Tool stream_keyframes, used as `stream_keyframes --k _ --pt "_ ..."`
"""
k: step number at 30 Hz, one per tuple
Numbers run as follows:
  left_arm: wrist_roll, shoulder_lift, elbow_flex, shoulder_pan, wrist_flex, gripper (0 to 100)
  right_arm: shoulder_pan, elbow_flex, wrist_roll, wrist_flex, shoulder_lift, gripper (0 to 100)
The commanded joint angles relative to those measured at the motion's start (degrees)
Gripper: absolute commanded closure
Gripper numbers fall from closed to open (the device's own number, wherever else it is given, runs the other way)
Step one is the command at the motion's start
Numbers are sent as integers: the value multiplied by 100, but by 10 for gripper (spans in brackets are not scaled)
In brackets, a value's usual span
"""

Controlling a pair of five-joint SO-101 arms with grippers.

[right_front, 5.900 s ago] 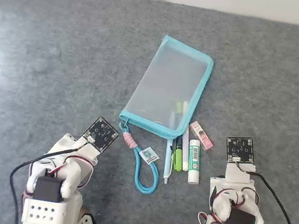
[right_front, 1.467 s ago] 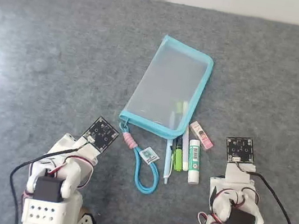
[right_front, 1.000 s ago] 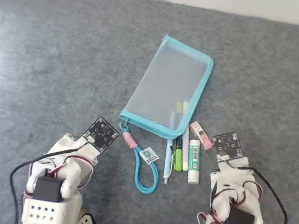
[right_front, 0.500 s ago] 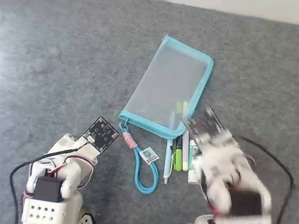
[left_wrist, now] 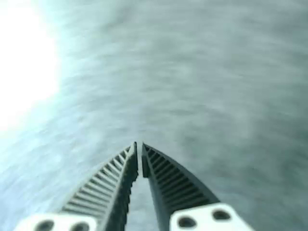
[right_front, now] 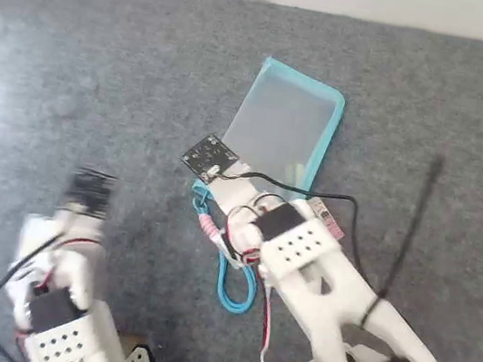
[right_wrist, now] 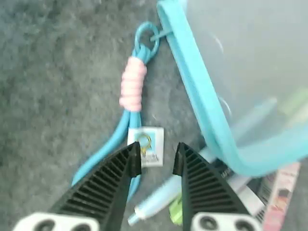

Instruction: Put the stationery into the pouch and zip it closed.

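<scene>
The left arm stands at the near edge of the grey felt-covered bench, well apart from the task's things, with open felt around it. Its wrist view adds that the left fingers are pressed together over bare felt, with a bright glare patch to one side. The right arm lies diagonally across the stationery and hides most of it from above. The right wrist view supplies the detail: the right fingers are spread a little, pinching nothing, over a small white square tag on the turquoise looped strap, near its pink coiled wrap. Beside the strap lie a pale blue pen, a green highlighter and a pink-labelled stick. Their far ends run to the near end of the translucent pouch with turquoise trim; whether inside or beneath it cannot be told. The pouch lies flat at mid-bench, with open felt on both sides and beyond it up to the bench's far edge.
</scene>
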Motion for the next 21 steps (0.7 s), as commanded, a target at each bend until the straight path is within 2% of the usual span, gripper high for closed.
stream_keyframes --k 1,3,9,21 --pt "642 -97 -66 -1090 -519 988 -207 -554 -255 -470 409 861" --pt "545 -97 -57 -1178 -536 987 -382 -818 -413 -470 664 827" --pt "510 -88 -57 -2119 -598 987 -813 -1415 -607 -462 1165 711" --pt "510 -88 -66 -1916 -448 987 -673 -1662 -607 -523 2316 724"
